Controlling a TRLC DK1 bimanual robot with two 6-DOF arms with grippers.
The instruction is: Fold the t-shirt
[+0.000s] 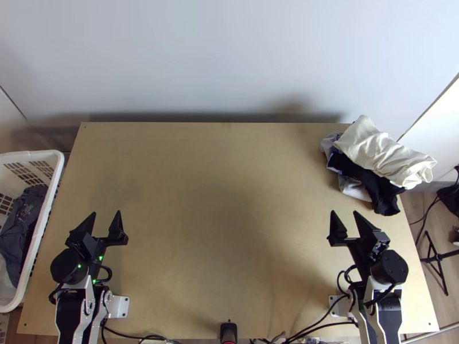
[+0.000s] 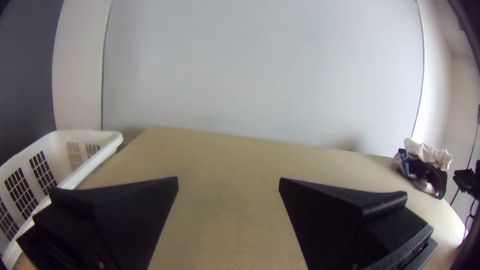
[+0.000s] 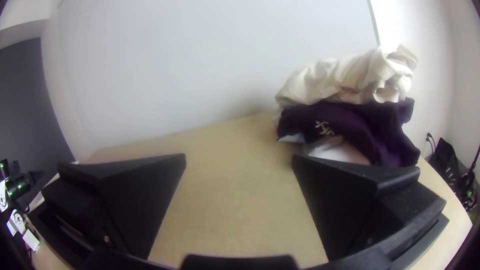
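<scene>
left black flat-fingered hand (image 1: 107,212) and matching right hand (image 1: 344,212), both spread apart, bunched pile of cream and dark garments (image 1: 378,152) at far right corner of light wooden desk (image 1: 218,183), unclear which is the t-shirt

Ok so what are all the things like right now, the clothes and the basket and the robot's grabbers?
left gripper: open, empty
right gripper: open, empty
cream cloth: bunched, on top
dark cloth: bunched, partly covered
basket: upright, clothes inside
clothes: crumpled
</scene>
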